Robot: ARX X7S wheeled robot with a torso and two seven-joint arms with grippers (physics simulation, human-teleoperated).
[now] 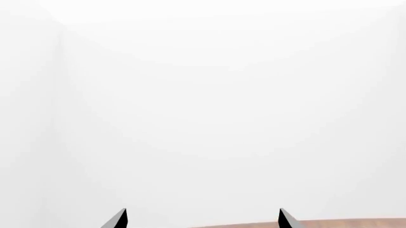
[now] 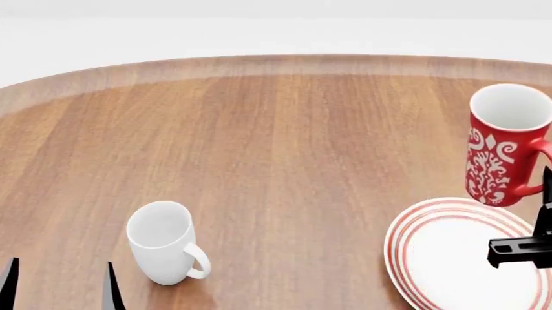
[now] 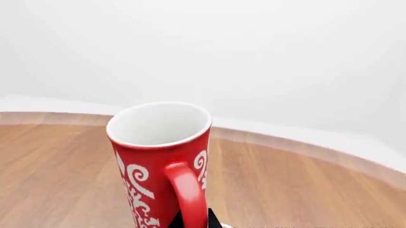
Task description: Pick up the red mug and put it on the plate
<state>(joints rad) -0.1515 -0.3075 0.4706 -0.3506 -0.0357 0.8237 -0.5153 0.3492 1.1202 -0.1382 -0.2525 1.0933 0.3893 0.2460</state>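
The red mug (image 2: 500,148), tall with white swirls and a white inside, stands upright at the right of the head view. Its base shows against the far rim of the plate (image 2: 448,258), a white plate with red rings; I cannot tell if they touch. My right gripper (image 2: 545,194) is shut on the mug's red handle. In the right wrist view the red mug (image 3: 159,156) fills the foreground, and the right gripper (image 3: 192,221) has a black fingertip on each side of the handle. My left gripper (image 2: 59,284) is open and holds nothing at the table's near left; the left wrist view shows the left gripper (image 1: 203,219) facing a white wall.
A plain white mug (image 2: 164,242) stands on the round wooden table (image 2: 285,148) at the near left, just right of the left gripper. The table's curved far edge (image 2: 276,64) runs across the back, with white floor beyond.
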